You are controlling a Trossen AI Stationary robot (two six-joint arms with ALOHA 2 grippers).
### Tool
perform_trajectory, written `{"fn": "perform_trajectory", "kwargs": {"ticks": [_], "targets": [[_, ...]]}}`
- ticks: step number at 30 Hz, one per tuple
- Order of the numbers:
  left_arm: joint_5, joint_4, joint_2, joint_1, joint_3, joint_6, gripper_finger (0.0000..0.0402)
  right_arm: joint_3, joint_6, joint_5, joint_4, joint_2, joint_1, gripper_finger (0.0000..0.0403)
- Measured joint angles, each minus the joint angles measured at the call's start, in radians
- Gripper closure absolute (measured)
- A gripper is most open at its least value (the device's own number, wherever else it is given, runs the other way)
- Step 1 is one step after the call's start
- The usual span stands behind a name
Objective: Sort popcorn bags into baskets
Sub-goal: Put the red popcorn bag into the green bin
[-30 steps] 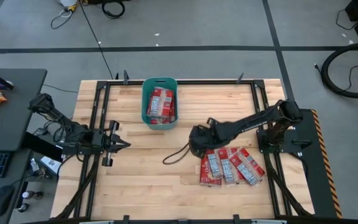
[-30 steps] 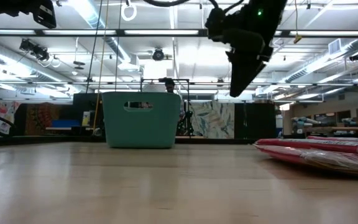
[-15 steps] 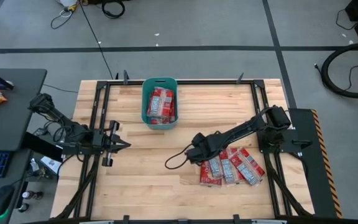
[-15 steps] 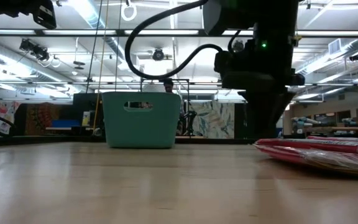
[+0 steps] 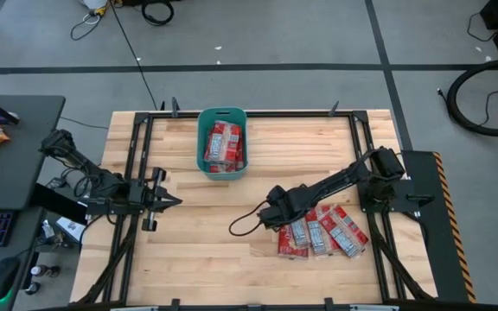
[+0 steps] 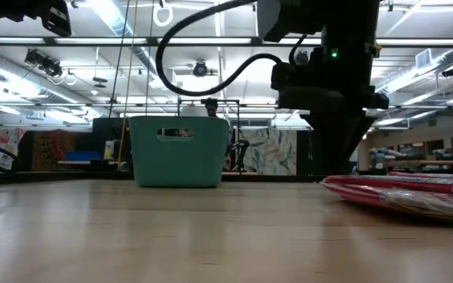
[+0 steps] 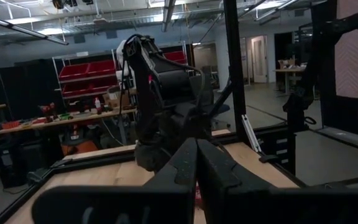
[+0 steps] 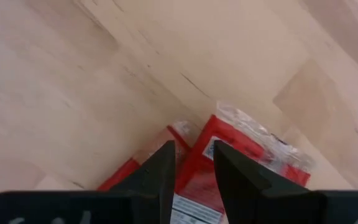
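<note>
Teal plastic basket (image 5: pixel 222 141) holds flat red popcorn bags (image 5: pixel 224 145); more lie fanned beside it under the right pincer (image 8: pixel 192 163), narrowly parted, empty. Left pincer (image 7: pixel 196 163) closed.

- The flat red popcorn packets (image 5: pixel 322 231) on the wooden table are partly covered at their near-basket end by the dark right arm.
- In the low view, the teal plastic tub (image 6: pixel 178 151) hides its own contents.
- The right wrist view cuts off the red packets (image 8: pixel 229 155) at its edge.
- Print on every packet is too small to read.
</note>
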Motion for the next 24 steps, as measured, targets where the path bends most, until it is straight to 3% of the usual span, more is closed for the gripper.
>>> {"fn": "perform_trajectory", "kwargs": {"ticks": [24], "targets": [[0.0,0.0,0.0,0.0,0.0,-0.001,0.0388,0.001,0.041,0.005,-0.001,0.01,0.017,0.0288]]}}
